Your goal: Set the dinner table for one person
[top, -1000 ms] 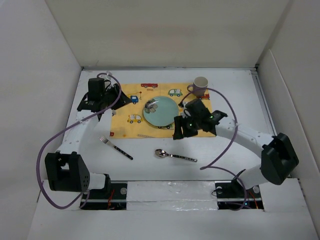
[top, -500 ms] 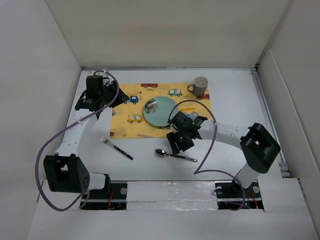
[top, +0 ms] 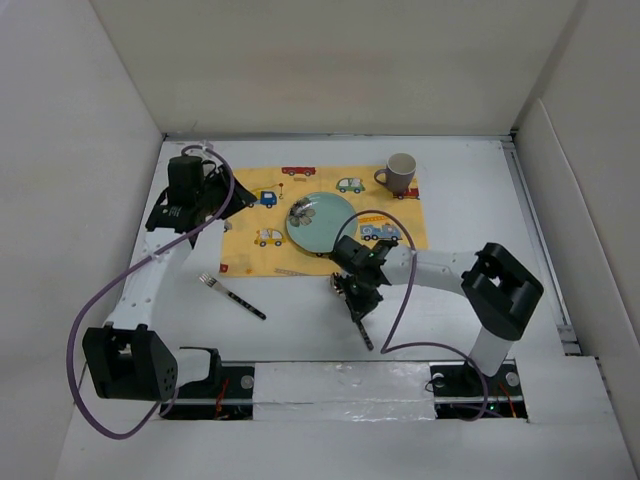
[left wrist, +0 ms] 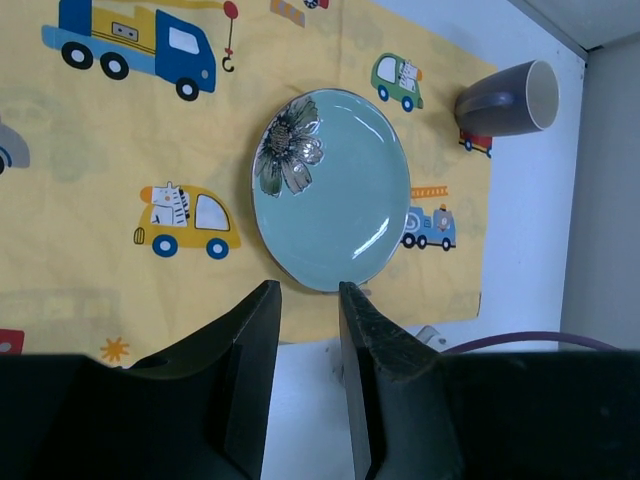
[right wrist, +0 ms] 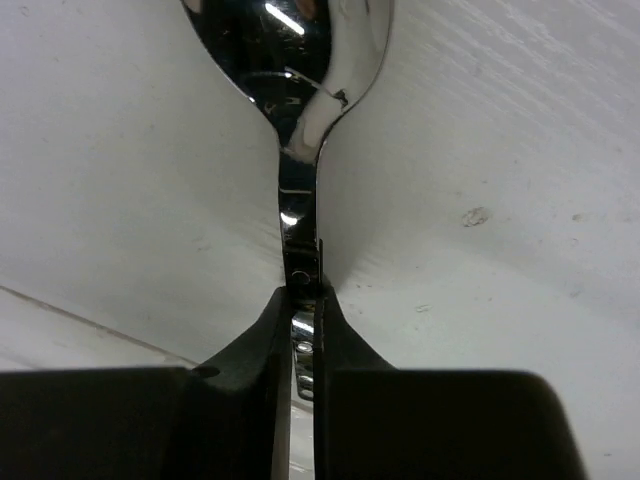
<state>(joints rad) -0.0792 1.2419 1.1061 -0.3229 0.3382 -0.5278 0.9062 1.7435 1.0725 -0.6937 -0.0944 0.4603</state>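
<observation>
The right end effector (right wrist: pixel 302 292) pinches the spoon (right wrist: pixel 298 120) by its handle, the dinner table (right wrist: pixel 480 200) lying directly beneath both.

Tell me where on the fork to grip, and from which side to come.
Grip the fork on its dark handle, near mid-length, coming straight down with the left fingers across its narrow width. It lies flat and diagonal on the dinner table, tines toward the far left, with bare surface on both sides.
</observation>
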